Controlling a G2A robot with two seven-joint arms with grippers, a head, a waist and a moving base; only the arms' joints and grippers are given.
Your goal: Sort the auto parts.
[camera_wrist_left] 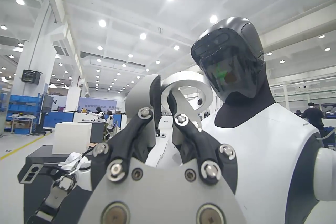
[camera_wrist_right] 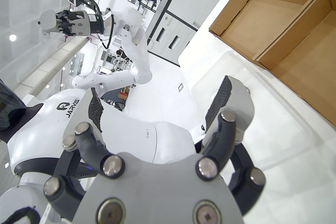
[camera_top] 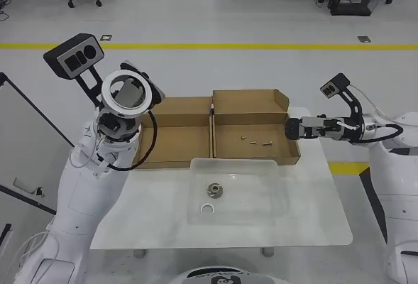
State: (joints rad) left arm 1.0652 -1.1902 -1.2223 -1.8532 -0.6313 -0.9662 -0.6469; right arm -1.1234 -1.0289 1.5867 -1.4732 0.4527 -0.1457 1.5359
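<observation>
My left gripper (camera_wrist_left: pixel 164 96) is raised high above the table's left side, pointing upward, and is shut on the rim of a silver metal ring (camera_wrist_left: pixel 186 86). From above the ring (camera_top: pixel 109 92) faces the camera, over the left cardboard box's corner. My right gripper (camera_wrist_right: pixel 157 104) is open with nothing between its fingers and hangs by the right edge of the right cardboard box (camera_top: pixel 255 131). A clear plastic tray (camera_top: pixel 265 206) at the table's centre holds a round metal gear-like part (camera_top: pixel 213 189) and a white open ring (camera_top: pixel 207 208).
Two brown cardboard boxes stand side by side behind the tray: the left box (camera_top: pixel 177 138) is bare, the right one holds a few small bolts (camera_top: pixel 258 141). A grey cabinet (camera_top: pixel 10 135) stands left of the white table (camera_top: pixel 308 213).
</observation>
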